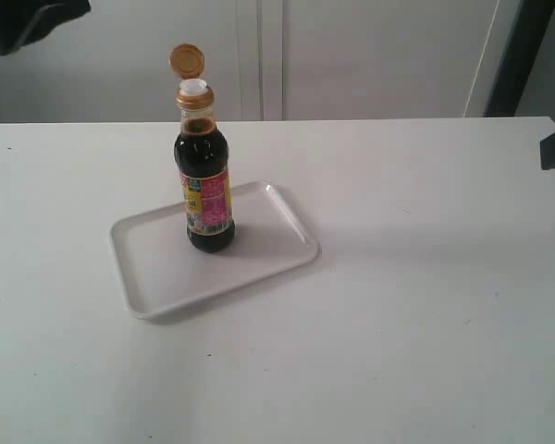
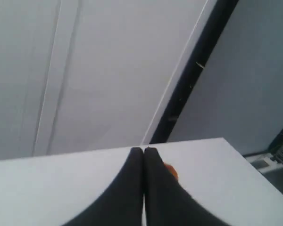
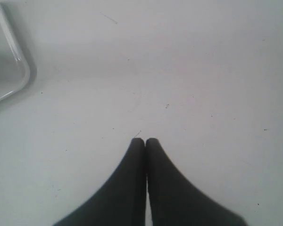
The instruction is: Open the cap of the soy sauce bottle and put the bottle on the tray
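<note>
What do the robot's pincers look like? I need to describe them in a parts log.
In both wrist views each pincer shows two matte black fingers, broad at the base and curving in to narrow rounded tips: left pincer, right pincer. A small orange patch shows beside one left finger. No markings or cables are visible. In the exterior view only dark arm parts show at the frame edges.

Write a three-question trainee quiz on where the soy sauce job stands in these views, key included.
1. True or false: the cap on the soy sauce bottle is flipped open.
2. Where does the bottle stand? A) on the bare table beside the tray B) upright on the tray C) lying on its side
3. Fill in: the left gripper and right gripper both have their jaws ____.

Key: 1 true; 2 B; 3 shut, holding nothing.
</note>
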